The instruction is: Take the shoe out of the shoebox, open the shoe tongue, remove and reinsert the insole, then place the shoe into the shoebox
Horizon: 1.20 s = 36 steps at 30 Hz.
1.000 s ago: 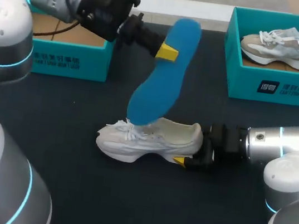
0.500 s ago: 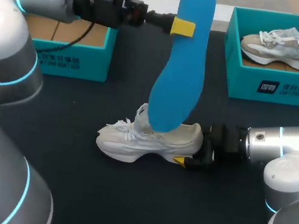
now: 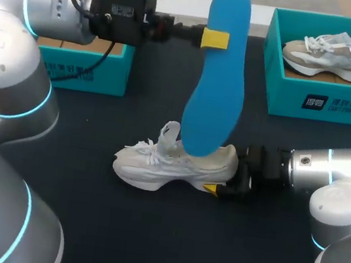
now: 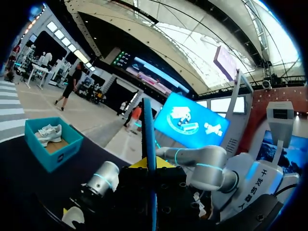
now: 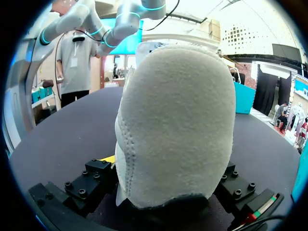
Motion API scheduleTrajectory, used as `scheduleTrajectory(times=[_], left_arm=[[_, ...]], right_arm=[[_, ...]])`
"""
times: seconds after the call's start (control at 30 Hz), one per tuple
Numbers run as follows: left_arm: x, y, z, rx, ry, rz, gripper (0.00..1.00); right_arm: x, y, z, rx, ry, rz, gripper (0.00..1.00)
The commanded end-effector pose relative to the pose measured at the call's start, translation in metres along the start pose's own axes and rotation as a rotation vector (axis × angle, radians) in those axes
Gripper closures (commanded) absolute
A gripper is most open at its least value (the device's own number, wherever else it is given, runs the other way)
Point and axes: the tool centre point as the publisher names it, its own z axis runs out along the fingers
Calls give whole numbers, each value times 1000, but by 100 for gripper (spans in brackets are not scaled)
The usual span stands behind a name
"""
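Plainly, dark print [image 3: 343, 105] on shoebox [image 3: 279, 102]

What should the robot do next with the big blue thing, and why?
Probably ease the blue insole down so its lower end slides into the white shoe. The left pincer holds the insole nearly upright, with its lower end still well above the shoe's opening. The right pincer grips the heel, so the shoe should stay steady.
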Motion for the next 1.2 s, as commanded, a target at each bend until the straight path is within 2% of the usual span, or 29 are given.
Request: scheduleTrajectory(times=[0.03,0.17,0.4,0.7,0.93,1.2], left_arm=[[14,-6,4,35,-64,-31,100],[23,-15,8,62,-92,-106,100],[46,-22,18,33,-50,-224,100],[64,-15,21,-4,76,-327,100],[76,-5,25,1,113,-412,100],[82,-5,23,23,139,-492,100]], right_arm=[[0,-2,3,5,-1,0,100],[0,-2,3,5,-1,0,100],[0,-2,3,5,-1,0,100],[0,-2,3,5,-1,0,100],[0,-2,3,5,-1,0,100],[0,-2,3,5,-1,0,100]])
